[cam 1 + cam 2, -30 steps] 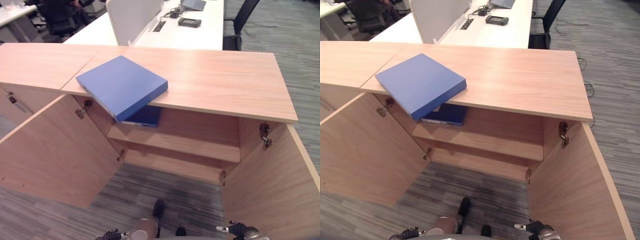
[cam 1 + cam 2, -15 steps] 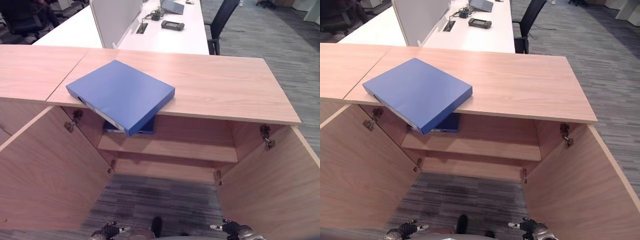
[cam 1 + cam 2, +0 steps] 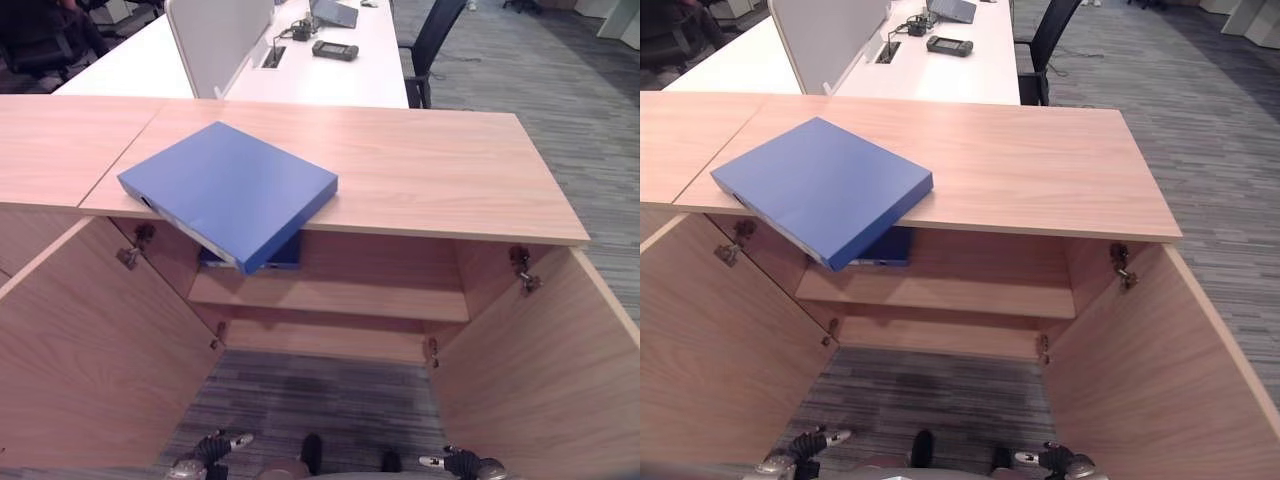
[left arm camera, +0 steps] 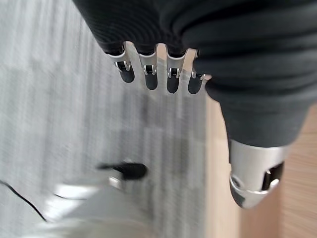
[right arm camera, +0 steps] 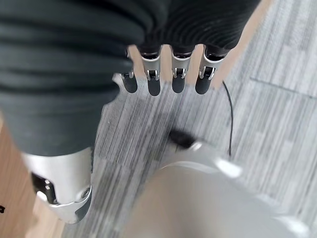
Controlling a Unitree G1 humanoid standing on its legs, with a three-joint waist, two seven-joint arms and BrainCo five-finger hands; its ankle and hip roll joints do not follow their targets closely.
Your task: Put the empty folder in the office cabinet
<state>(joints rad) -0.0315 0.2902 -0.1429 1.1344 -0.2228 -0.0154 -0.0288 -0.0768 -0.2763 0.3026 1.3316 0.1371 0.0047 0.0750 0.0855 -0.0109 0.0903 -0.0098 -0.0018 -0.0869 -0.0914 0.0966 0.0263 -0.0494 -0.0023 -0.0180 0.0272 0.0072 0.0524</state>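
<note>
Our view has swung to centre on the open cabinet point(image 3: 330, 300); the blue folder point(image 3: 228, 190) still lies on its tabletop point(image 3: 430, 170) at 11 o'clock, overhanging the front edge. Both robot hands, left point(image 4: 158, 74) and right point(image 5: 168, 74), hang low at 6 o'clock, fingers relaxed and empty, so the pick-up is not yet begun.

No text, label, number or sign can be read anywhere: the blue folder point(image 3: 230, 190) shows a plain cover, the cabinet point(image 3: 420, 180) top and doors are bare wood, and the small devices on the white table point(image 3: 330, 75) behind are too far off to make out any print
</note>
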